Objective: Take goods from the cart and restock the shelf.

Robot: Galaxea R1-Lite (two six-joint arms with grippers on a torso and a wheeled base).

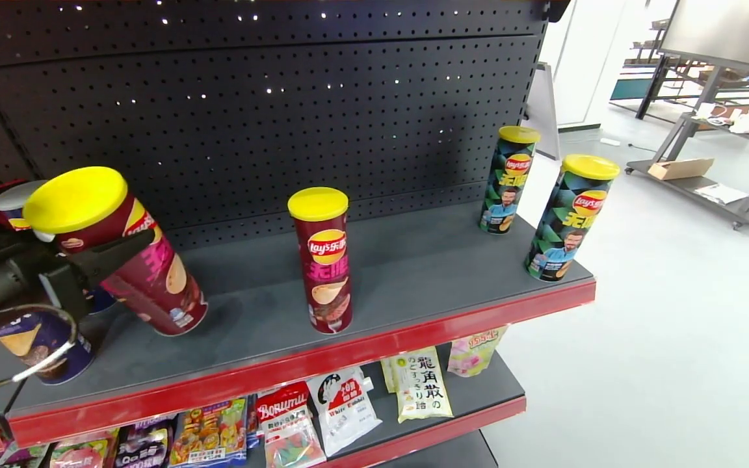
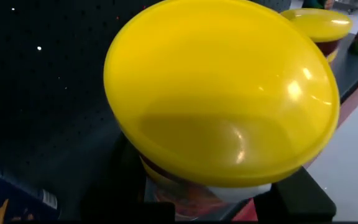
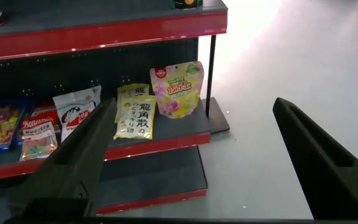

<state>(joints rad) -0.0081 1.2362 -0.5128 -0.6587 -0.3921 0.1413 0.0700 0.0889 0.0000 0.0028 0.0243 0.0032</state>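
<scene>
My left gripper (image 1: 98, 260) is shut on a maroon chip can with a yellow lid (image 1: 147, 273) at the left end of the grey top shelf (image 1: 426, 273). The can leans, its base low over the shelf board; I cannot tell whether it touches. The left wrist view looks down on the can's lid (image 2: 222, 93), the left gripper (image 2: 216, 199) clasping the can beneath it. A matching maroon can (image 1: 321, 260) (image 2: 319, 25) stands upright mid-shelf. My right gripper (image 3: 193, 106) hangs open and empty in front of the lower shelves.
Two green-and-black cans (image 1: 508, 181) (image 1: 569, 218) stand at the shelf's right end, and a purple can (image 1: 43, 344) stands at the front left. Snack bags (image 1: 417, 383) (image 3: 178, 87) lie on the lower shelf. A black pegboard (image 1: 283, 117) backs the shelf. Open floor lies to the right.
</scene>
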